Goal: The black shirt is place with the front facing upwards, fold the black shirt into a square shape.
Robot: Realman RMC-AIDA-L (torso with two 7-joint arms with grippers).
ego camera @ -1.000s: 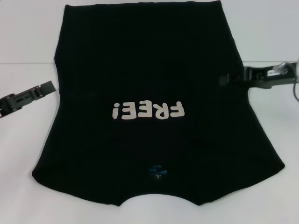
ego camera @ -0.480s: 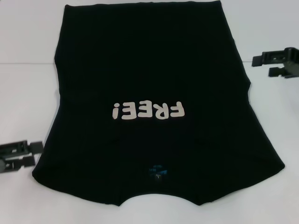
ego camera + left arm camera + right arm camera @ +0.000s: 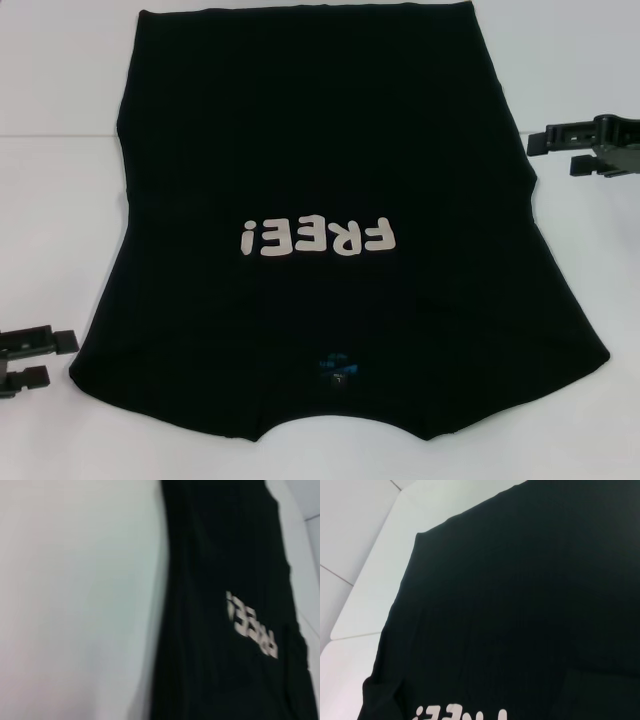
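The black shirt lies flat on the white table, front side up. The "FREE!" lettering reads upside down from the robot, and the collar with its small blue neck label is on the near side. The sleeves seem already turned in, so the cloth makes one long shape, wider at the shoulders and narrower at the far hem.

The left gripper is low and near, just beside the shoulder corner of the shirt but not touching it. Its two fingers stand apart with a gap between them and hold nothing. The right gripper is farther away, just beside the side edge of the shirt, about at the middle of its length. Its fingers are also apart and empty. From each claw, the cloth lies inward, toward the middle of the table.

I judge that the side folds are finished and the lengthwise fold is the step in hand, so the task is maybe half done. The next move asks each claw to go down to the cloth edge next to it, close on the layers together, and carry one end evenly over the other. If one claw catches only the top layer, the fold can open.
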